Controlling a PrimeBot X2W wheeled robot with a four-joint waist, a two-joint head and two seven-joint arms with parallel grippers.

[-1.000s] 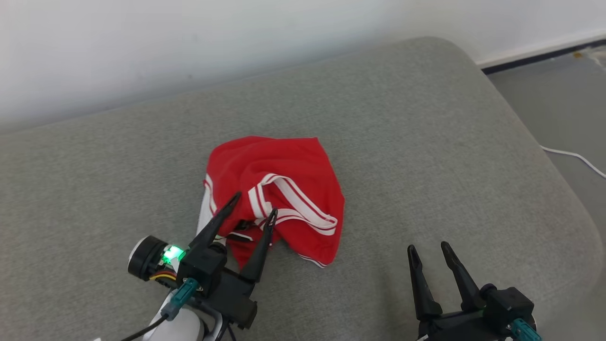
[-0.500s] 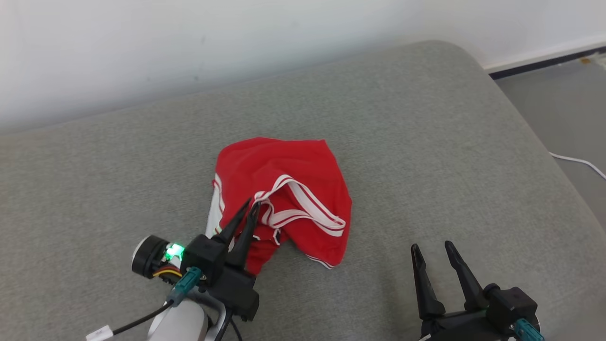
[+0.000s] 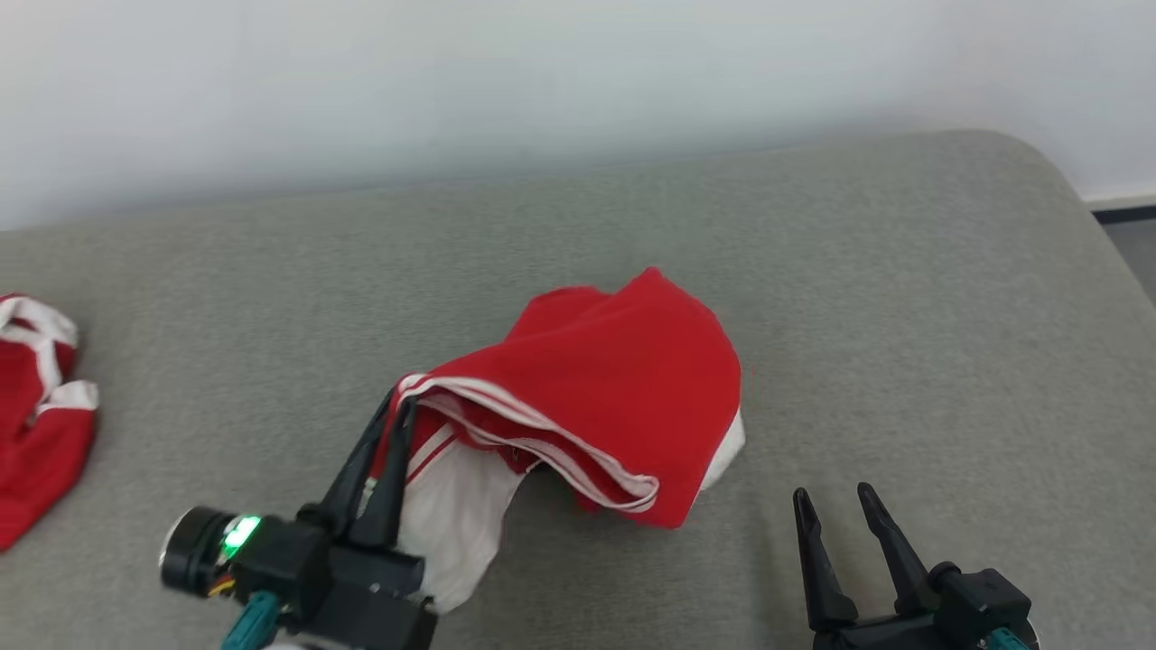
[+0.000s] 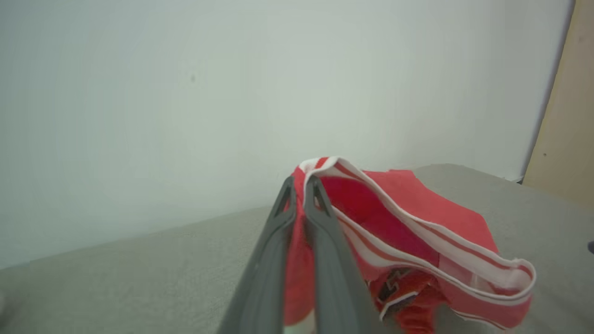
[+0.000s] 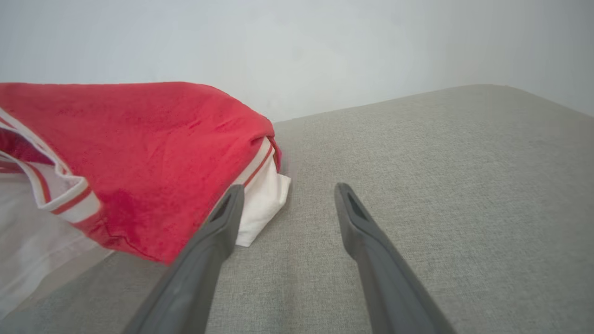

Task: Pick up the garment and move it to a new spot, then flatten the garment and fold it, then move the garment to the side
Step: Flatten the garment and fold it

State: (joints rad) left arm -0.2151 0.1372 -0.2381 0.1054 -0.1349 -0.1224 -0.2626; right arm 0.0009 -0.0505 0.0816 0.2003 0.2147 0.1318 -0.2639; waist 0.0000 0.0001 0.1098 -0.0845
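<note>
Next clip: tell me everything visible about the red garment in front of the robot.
The red garment is soft cloth, red with white panels and a white band carrying red stripes. It is crumpled, not flattened or folded. The left end effector is shut on its striped edge, holding that side up; white fabric hangs below the grip, and the far side rests on the grey upholstered surface. The open right end effector is apart from it.

Bright, even, diffuse light. Soft shadow under garment (image 3: 632,379) on grey cushion (image 3: 903,316). Head view slightly motion-blurred. Left wrist view hazy; left gripper (image 4: 301,185) out of focus near lens.
</note>
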